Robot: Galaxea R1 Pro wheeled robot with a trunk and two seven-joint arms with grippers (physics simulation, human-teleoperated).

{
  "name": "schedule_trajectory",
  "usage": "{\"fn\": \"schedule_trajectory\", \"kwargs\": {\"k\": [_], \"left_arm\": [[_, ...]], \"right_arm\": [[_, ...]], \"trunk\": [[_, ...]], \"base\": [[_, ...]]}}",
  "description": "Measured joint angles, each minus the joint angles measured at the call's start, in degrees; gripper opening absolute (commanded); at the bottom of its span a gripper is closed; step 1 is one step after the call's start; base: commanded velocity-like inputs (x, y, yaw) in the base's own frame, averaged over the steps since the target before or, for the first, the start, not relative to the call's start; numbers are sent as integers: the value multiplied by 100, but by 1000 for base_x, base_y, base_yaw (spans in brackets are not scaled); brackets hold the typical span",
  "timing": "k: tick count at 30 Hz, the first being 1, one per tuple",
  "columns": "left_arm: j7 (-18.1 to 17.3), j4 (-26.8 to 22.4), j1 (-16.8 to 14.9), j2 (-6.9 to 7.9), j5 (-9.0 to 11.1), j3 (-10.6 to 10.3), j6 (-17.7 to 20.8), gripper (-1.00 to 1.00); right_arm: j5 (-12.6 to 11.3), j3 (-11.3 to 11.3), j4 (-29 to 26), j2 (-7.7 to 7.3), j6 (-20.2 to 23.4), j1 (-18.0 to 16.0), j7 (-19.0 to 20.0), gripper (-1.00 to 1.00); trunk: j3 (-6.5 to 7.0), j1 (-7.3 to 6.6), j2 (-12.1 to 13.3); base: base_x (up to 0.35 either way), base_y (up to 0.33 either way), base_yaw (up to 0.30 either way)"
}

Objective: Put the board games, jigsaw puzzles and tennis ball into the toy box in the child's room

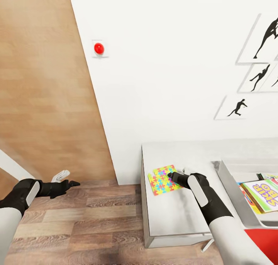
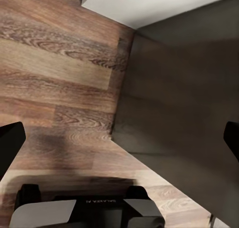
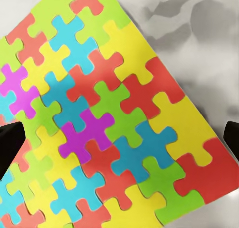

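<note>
A jigsaw puzzle [image 1: 160, 180] of yellow, red, blue and green pieces lies flat on the table [image 1: 173, 215] near its left end. My right gripper [image 1: 171, 176] hovers over the puzzle's right part. In the right wrist view the puzzle [image 3: 109, 118] lies close below, and the right gripper [image 3: 119, 141] is open with its dark fingertips [image 3: 10, 143] wide apart. The toy box [image 1: 228, 182] stands at the table's right and holds a yellow-green board game [image 1: 266, 193] with big letters. My left gripper [image 1: 74, 184] is open over the wood floor, left of the table.
The white wall behind the table carries a red round button [image 1: 99, 48] and black silhouette pictures [image 1: 236, 108]. The left wrist view shows the plank floor [image 2: 55, 83] and the table's dark side panel [image 2: 184, 103]. Something red [image 1: 264, 243] lies at the lower right.
</note>
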Motion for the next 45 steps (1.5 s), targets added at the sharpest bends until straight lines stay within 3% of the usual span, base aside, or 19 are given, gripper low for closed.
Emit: {"fn": "schedule_trajectory", "kwargs": {"k": [45], "left_arm": [[-1,0,-1,-3,2,1,-7,100]], "right_arm": [[3,0,0,4,0,5,0,100]], "trunk": [[-38,0,-1]], "base": [[0,76,0]]}}
